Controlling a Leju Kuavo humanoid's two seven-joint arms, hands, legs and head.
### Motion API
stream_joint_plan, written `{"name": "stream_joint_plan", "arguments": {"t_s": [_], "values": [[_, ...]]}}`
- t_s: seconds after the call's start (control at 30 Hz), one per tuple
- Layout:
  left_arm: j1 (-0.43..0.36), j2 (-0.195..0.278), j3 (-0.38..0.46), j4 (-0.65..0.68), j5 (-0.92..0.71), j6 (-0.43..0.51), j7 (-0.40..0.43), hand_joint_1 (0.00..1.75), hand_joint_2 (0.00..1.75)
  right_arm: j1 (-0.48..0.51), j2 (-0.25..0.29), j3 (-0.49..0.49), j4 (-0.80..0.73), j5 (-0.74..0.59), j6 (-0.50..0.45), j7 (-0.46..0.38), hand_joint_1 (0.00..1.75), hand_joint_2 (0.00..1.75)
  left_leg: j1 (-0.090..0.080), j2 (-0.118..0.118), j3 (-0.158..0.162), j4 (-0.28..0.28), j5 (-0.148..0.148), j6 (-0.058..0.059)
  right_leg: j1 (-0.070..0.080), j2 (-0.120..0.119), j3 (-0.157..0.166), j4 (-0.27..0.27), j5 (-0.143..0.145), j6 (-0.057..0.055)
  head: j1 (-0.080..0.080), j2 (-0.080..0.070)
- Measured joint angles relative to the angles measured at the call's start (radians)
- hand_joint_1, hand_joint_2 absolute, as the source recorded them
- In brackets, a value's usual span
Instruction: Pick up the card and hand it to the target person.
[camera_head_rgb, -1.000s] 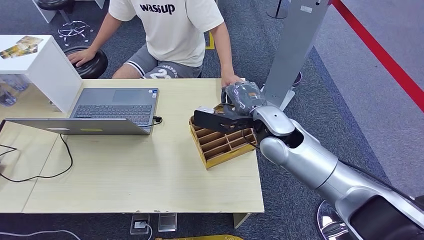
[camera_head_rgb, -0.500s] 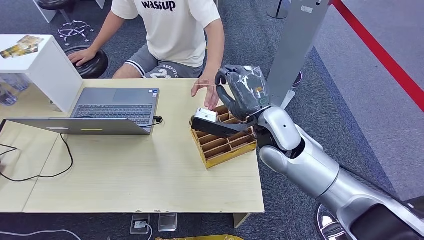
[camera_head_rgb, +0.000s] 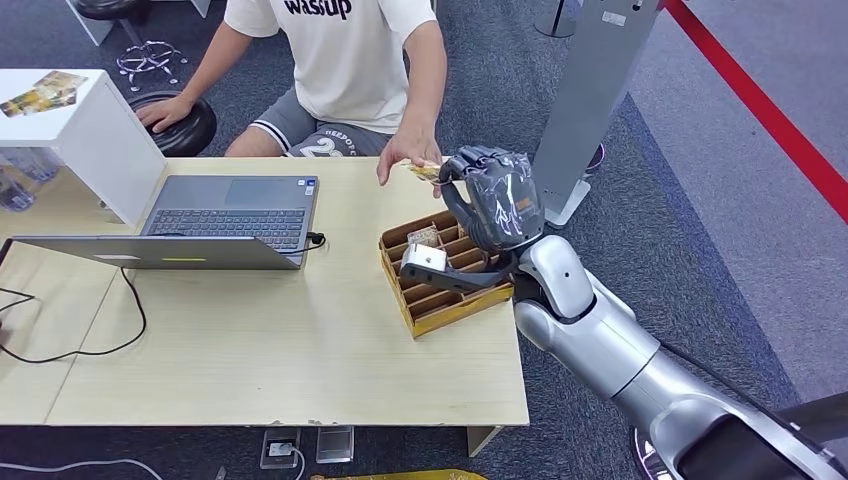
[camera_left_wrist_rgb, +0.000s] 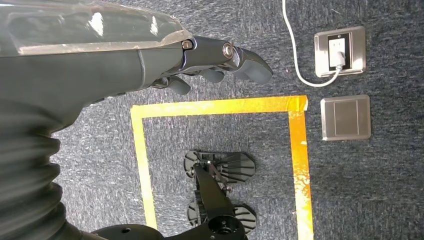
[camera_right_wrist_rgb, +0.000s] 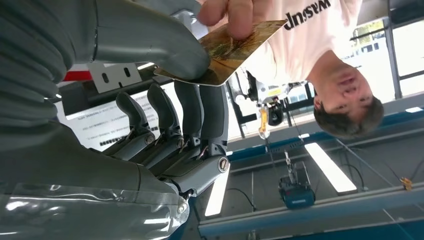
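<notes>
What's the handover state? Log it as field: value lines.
card: gold card, lifted above the table
right hand: right hand pinches the card
person: person's hand grips the card's other end
left hand: left hand hangs over the floor, holds nothing
source: wooden divider box on the table
stage: handover under way, card not released

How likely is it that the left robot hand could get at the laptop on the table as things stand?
Probably not straight away. The left robot hand hangs low over the carpet, fingers apart and holding nothing. The laptop sits open on the table with nothing over it, so the arm would first have to lift.
</notes>
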Motion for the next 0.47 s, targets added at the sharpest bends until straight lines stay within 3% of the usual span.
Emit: {"name": "stream_joint_plan", "arguments": {"t_s": [0.17,0.23,0.3,0.43,0.47], "values": [[0.006,0.004,-0.003,-0.001,-0.003,-0.008,-0.02,0.0,1.75,-0.005,0.013,0.024,0.025,-0.012,0.023,-0.006,1.45,1.75,0.0,0.001,0.0,0.0,0.0,0.0,0.0,0.0,0.0,0.0,0.0,0.0,0.0,0.0],[0.006,0.005,-0.008,-0.001,-0.008,-0.006,-0.025,0.0,1.75,-0.004,0.015,0.023,0.02,-0.037,0.017,-0.014,0.72,1.75,0.0,0.001,-0.001,0.0,0.0,0.0,0.0,0.0,-0.001,0.0,0.0,0.0,0.0,0.0],[0.008,0.006,0.004,-0.001,0.004,-0.007,-0.033,0.0,1.75,0.009,0.023,-0.008,0.0,-0.154,0.037,-0.06,0.0,1.75,0.0,0.0,-0.001,0.0,0.0,0.0,0.0,0.0,-0.001,0.0,0.0,0.0,0.0,0.0],[0.014,0.007,0.022,0.0,0.024,-0.002,-0.038,0.0,0.0,0.035,0.044,-0.102,-0.029,-0.577,0.182,-0.206,0.0,1.75,0.0,0.0,-0.002,0.001,-0.001,0.0,0.0,0.0,-0.001,0.001,-0.001,0.0,0.0,0.0],[0.014,0.008,0.023,-0.001,0.025,-0.001,-0.038,0.0,0.0,0.039,0.044,-0.115,-0.036,-0.642,0.213,-0.223,0.0,1.75,0.0,0.0,-0.002,0.001,0.0,0.0,0.0,0.0,-0.001,0.001,-0.001,0.0,0.0,0.0]]}}
